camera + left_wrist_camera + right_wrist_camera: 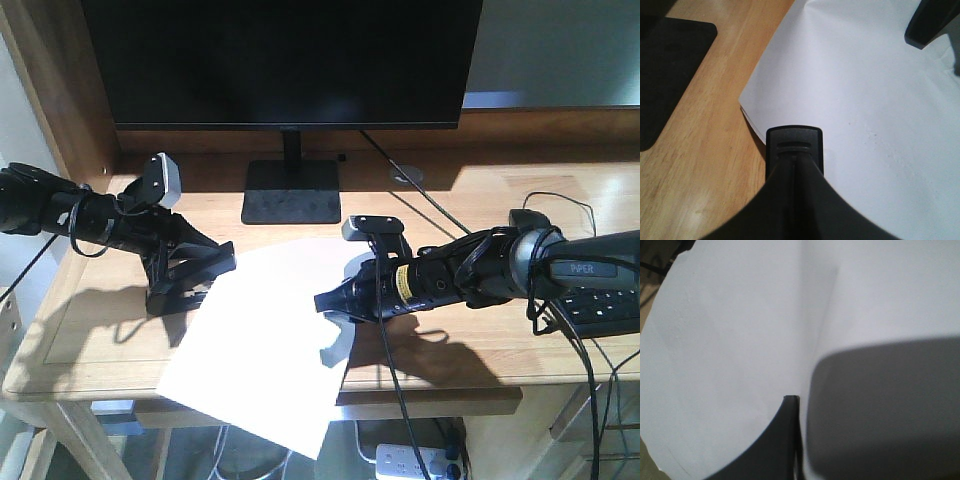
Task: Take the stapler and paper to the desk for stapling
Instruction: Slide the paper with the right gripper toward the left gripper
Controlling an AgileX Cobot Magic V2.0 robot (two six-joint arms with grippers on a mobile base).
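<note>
The right pincer (328, 305) grips the right side of the paper (260, 345) on the bench (80, 350). The left pincer (212, 268) is at the paper's left edge. I cannot tell if it is clenched.

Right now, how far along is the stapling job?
Done: the plain white rectangular paper sheet lies on the light wooden desk, one corner overhanging its front edge. In hand: the right gripper pinches the sheet's right edge; the left gripper rests at its left edge. Left: no stapler visible; fetching it and stapling remain.
</note>
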